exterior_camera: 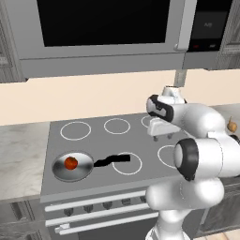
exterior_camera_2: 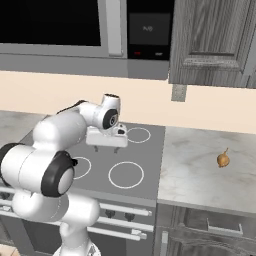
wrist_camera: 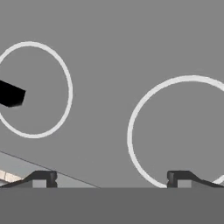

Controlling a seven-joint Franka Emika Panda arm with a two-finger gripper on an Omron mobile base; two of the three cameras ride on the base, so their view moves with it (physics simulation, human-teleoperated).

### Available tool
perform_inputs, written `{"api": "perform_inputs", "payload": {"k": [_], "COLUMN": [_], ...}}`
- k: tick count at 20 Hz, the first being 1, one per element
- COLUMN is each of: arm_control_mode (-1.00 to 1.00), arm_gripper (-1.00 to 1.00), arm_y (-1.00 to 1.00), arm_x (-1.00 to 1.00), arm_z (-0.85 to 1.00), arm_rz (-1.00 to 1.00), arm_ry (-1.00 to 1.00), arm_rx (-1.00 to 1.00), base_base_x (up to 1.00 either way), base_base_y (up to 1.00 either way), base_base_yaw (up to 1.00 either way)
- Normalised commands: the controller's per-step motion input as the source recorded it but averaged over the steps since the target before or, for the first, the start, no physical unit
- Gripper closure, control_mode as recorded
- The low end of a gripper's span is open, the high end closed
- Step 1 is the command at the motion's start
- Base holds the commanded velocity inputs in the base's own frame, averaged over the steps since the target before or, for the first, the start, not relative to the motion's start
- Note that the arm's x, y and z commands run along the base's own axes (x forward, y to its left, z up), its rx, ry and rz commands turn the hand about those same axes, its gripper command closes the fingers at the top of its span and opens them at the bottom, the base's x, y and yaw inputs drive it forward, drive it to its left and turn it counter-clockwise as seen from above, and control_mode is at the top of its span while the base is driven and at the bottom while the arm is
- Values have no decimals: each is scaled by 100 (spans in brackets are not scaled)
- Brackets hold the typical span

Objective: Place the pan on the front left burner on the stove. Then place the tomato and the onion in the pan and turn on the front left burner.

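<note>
A: Onion (exterior_camera_2: 223, 159) sits alone on the counter (exterior_camera_2: 200, 175), right of the stove (exterior_camera_2: 145, 165); tomato (exterior_camera: 71, 162) already lies in the pan (exterior_camera: 84, 171).

B: And the gripper (exterior_camera_2: 106, 148)?

A: Fingers spread wide, empty, over the stove. That bulb looks light, firm, likely slippery; pinch its round belly, not the tip.

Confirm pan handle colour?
Black, wavy; the pan handle shows best in the left base view.
</note>
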Motion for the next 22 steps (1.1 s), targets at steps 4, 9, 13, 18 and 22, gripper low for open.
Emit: {"api": "perform_inputs", "payload": {"k": [4,9,13,18,22], "arm_control_mode": [-100,-100,-100,-100,-100], "arm_gripper": [-100,-100,-100,-100,-100], "arm_y": [-81,-79,-77,-73,-68], "arm_x": [0,0,0,0,0], "arm_z": [2,0,-4,-1,4], "arm_rz": [-4,-4,-4,-5,-6], "arm_ry": [-9,-11,-12,-6,-2], "arm_rx": [0,0,0,0,-1], "base_base_x": [0,0,0,0,0], "base_base_y": [0,0,0,0,0], "base_base_yaw": [0,0,0,0,0]}}
